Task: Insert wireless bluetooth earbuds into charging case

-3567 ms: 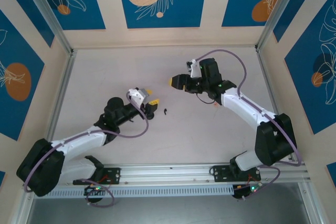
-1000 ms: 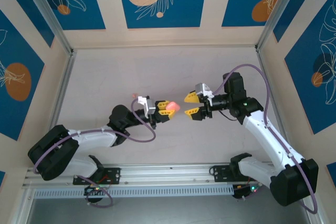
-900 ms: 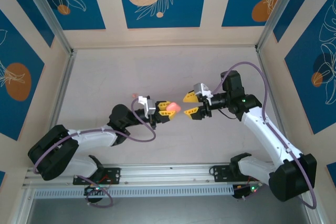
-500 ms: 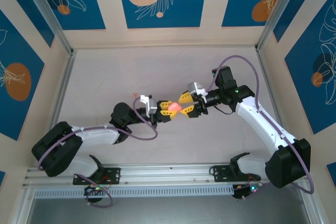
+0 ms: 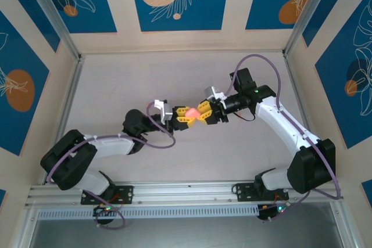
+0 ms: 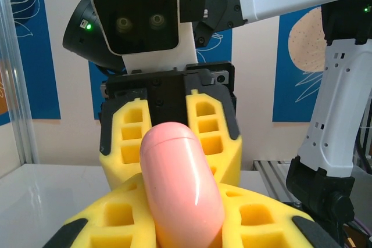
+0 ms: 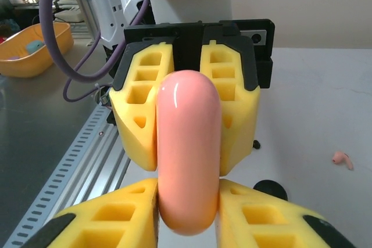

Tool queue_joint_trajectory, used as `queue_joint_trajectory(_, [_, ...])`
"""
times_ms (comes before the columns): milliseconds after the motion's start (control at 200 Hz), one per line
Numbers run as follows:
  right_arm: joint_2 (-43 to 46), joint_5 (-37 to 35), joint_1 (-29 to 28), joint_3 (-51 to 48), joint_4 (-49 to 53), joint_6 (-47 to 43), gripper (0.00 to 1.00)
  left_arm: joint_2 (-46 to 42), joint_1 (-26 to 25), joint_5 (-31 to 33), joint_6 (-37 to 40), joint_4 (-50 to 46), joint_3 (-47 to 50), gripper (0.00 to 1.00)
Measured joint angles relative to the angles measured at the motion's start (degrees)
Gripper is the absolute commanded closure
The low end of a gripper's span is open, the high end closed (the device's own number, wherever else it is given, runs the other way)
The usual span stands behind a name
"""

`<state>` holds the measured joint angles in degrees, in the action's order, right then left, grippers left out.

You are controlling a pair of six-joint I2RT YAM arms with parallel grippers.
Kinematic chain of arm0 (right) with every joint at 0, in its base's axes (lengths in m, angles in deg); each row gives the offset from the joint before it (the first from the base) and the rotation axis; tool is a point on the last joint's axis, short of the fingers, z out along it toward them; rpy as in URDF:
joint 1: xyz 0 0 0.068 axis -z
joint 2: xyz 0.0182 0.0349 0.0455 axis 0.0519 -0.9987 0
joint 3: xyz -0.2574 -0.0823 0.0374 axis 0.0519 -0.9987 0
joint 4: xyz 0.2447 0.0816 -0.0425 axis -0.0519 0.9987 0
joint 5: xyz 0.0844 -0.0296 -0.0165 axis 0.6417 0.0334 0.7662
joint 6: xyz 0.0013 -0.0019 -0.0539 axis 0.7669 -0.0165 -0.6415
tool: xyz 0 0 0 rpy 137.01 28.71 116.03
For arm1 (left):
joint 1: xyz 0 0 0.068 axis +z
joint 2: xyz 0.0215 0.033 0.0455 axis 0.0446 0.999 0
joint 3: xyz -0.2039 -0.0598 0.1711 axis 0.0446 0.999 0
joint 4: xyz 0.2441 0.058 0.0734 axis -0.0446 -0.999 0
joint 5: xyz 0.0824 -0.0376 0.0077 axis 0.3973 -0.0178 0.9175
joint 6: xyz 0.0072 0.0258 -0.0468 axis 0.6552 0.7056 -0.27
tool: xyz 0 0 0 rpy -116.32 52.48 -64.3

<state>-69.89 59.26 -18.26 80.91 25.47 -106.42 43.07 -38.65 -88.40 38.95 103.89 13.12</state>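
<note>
Squarely between the two pincers sits the charging case (image 5: 190, 112), a smooth, glossy pink capsule with rounded ends, held over the middle of the pale, matte table (image 5: 116, 85). The left gripper (image 5: 182, 116) is clamped on one end, its blocky yellow fingers (image 6: 110, 227), moulded with square hollow cells, pressed to the capsule's sides. The right gripper (image 5: 203, 112) meets it nose to nose from the other end, its matching yellow pads (image 7: 261, 216) narrowed onto the case so that both touch it. Behind those pads, the left wrist view shows a black carriage and a white boxy camera housing (image 6: 136, 15) with two dark lenses. On the table beyond, the right wrist view shows a tiny black speck (image 7: 256, 143), too small to identify, a flat black round disc (image 7: 270, 189) and, well apart, a small curved pink piece (image 7: 342, 158).
</note>
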Motion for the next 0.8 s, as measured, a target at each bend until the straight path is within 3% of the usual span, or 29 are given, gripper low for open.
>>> queue_joint_trajectory(205, [-1.4, 0.8, 0.3, 1.6, 1.5, -0.6, 0.9, 0.0, 0.6, -0.3, 0.0, 0.3, -0.1, 0.82])
queue_joint_trajectory(570, [-1.8, -0.8, 0.9, 1.8, 0.7, 0.0, 0.91, 0.4, 1.9, -0.2, 0.2, -0.4, -0.1, 0.7])
queue_joint_trajectory(800, [-1.8, -5.9, 1.2, 1.8, 0.5, 0.5, 0.92, 0.2, 3.1, -0.2, 1.7, -3.7, -0.1, 0.64])
